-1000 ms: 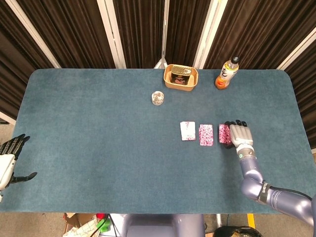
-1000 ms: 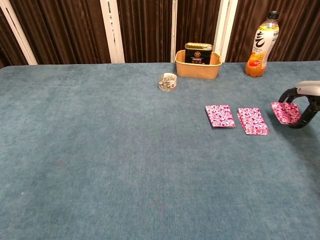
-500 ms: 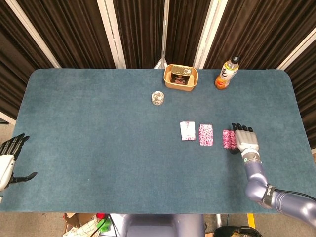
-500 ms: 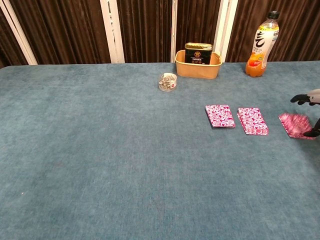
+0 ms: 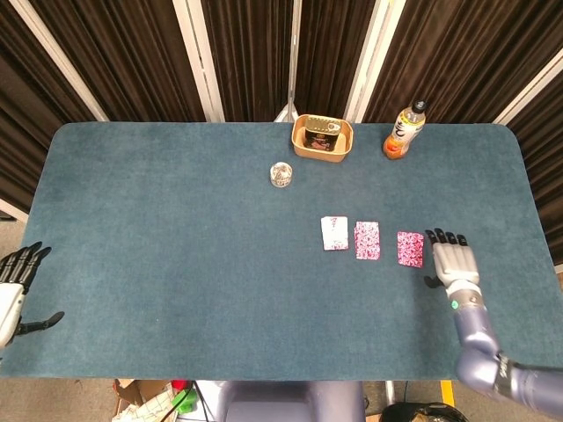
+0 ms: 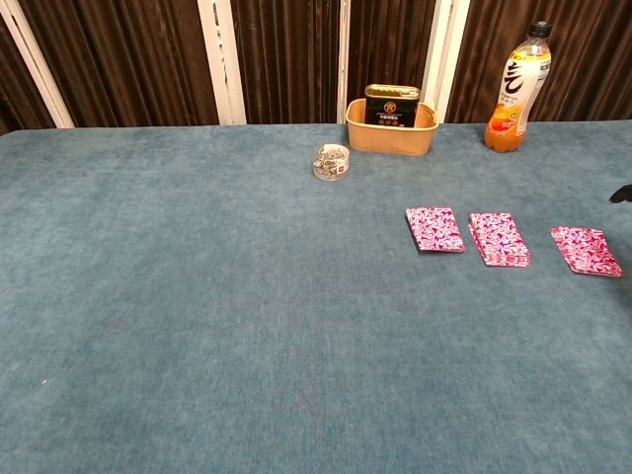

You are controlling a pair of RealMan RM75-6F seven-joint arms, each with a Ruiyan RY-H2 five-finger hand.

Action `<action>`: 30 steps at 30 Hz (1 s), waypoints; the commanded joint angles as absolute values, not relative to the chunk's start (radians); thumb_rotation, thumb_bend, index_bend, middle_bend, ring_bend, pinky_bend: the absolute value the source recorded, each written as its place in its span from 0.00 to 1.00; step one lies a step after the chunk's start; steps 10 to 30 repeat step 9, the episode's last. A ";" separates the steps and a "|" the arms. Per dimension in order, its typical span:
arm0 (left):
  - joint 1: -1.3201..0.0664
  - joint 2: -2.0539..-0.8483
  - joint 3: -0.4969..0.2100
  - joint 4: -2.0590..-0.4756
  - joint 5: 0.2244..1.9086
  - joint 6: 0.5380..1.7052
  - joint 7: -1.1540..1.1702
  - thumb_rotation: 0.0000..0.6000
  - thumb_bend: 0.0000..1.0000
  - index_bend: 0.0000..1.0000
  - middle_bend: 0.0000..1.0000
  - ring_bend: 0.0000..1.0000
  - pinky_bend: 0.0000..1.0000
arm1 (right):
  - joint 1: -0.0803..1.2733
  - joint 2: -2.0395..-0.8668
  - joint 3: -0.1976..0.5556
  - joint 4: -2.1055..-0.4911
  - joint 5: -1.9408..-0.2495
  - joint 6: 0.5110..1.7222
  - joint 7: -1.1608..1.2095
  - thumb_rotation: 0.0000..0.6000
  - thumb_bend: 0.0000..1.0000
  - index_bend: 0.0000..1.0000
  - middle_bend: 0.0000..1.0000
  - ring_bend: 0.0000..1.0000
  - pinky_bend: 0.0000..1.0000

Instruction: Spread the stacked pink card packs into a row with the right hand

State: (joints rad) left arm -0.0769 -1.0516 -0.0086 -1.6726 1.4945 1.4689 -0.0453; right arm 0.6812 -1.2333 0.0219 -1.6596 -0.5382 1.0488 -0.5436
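Observation:
Three pink card packs lie flat in a row on the blue table: the left pack [image 5: 334, 233] [image 6: 434, 228], the middle pack [image 5: 367, 240] [image 6: 499, 239] and the right pack [image 5: 410, 248] [image 6: 586, 250]. My right hand [image 5: 453, 261] hovers just right of the right pack, fingers spread, holding nothing and apart from the pack. Only a dark fingertip [image 6: 621, 193] of it shows at the chest view's right edge. My left hand [image 5: 12, 290] hangs off the table's left edge, fingers apart and empty.
A tan bowl [image 5: 323, 138] [image 6: 391, 127] with a dark tin in it stands at the back centre. An orange drink bottle [image 5: 405, 130] [image 6: 518, 87] stands to its right. A small clear glass dish [image 5: 281, 175] [image 6: 331, 161] sits left of the packs.
My right hand lowered the third pack onto the table, then let go and drew away to the right. The pack now lies alone, spaced from the middle one.

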 commanded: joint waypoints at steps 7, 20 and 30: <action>-0.002 -1.076 -0.008 -1.595 1.500 1.590 -0.055 1.00 0.04 0.00 0.00 0.00 0.00 | 0.369 -1.099 -0.159 -1.769 -1.207 1.491 -0.302 1.00 0.32 0.00 0.00 0.00 0.00; -0.001 -1.079 -0.015 -1.584 1.497 1.597 -0.047 1.00 0.04 0.00 0.00 0.00 0.00 | 0.318 -1.111 -0.177 -1.712 -1.301 1.578 -0.279 1.00 0.33 0.00 0.00 0.00 0.00; -0.001 -1.079 -0.015 -1.584 1.497 1.597 -0.047 1.00 0.04 0.00 0.00 0.00 0.00 | 0.318 -1.111 -0.177 -1.712 -1.301 1.578 -0.279 1.00 0.33 0.00 0.00 0.00 0.00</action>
